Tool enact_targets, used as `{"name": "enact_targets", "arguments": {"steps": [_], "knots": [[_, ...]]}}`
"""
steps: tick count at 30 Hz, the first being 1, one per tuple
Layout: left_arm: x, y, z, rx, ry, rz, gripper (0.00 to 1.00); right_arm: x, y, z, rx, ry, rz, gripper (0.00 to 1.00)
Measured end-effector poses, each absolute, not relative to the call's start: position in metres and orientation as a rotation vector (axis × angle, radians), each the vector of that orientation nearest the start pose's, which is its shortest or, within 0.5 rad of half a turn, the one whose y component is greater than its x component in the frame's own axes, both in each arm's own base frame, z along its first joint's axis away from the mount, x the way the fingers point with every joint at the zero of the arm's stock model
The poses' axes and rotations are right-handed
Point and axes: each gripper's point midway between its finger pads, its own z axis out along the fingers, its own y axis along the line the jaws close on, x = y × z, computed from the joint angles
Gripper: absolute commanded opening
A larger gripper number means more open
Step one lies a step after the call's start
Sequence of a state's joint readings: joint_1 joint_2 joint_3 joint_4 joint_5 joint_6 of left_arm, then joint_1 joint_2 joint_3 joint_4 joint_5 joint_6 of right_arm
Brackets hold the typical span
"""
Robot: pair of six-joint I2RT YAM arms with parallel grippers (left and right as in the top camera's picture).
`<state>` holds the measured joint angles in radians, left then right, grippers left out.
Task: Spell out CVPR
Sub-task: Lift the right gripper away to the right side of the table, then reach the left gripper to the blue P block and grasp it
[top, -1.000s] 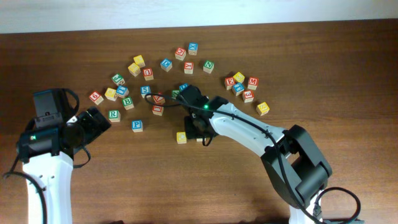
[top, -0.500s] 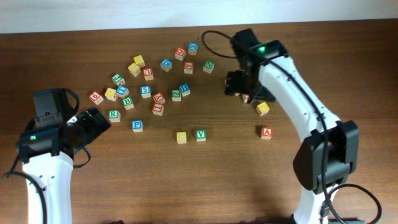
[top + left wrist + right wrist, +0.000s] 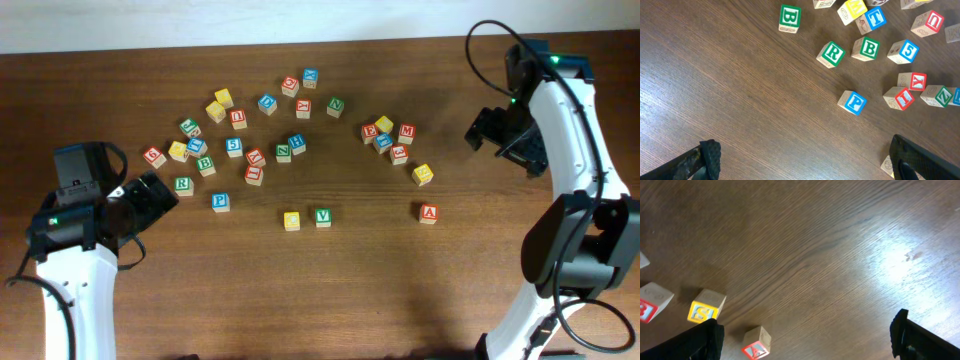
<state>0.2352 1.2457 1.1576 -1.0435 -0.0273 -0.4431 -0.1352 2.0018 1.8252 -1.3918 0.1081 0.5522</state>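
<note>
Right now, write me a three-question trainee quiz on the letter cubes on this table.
1. True or false: in the overhead view the C cube sits just left of the V cube, in one row.
2. Fill in: the letter on the P cube is printed in ___.
3. Which cube lies nearest the left gripper? A) V cube B) R cube C) P cube

Key: 1 true; 2 white; 3 B.
</note>
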Motion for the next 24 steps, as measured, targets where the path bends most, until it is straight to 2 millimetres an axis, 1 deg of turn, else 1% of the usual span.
{"name": "enact_targets", "arguments": {"steps": [2,24], "knots": [[0.2806,0.0720,0.1794,-0.906,2.545,-0.026,0.99,0.3758,-0.0743,0.1245,1.066,2.925,-0.164,0.98],[0.2805,0.0720,0.1794,-0.907,2.545,-0.026,0.99,0.3758,-0.0741,0.1245,1.067,2.925,-0.164,0.98]]}}
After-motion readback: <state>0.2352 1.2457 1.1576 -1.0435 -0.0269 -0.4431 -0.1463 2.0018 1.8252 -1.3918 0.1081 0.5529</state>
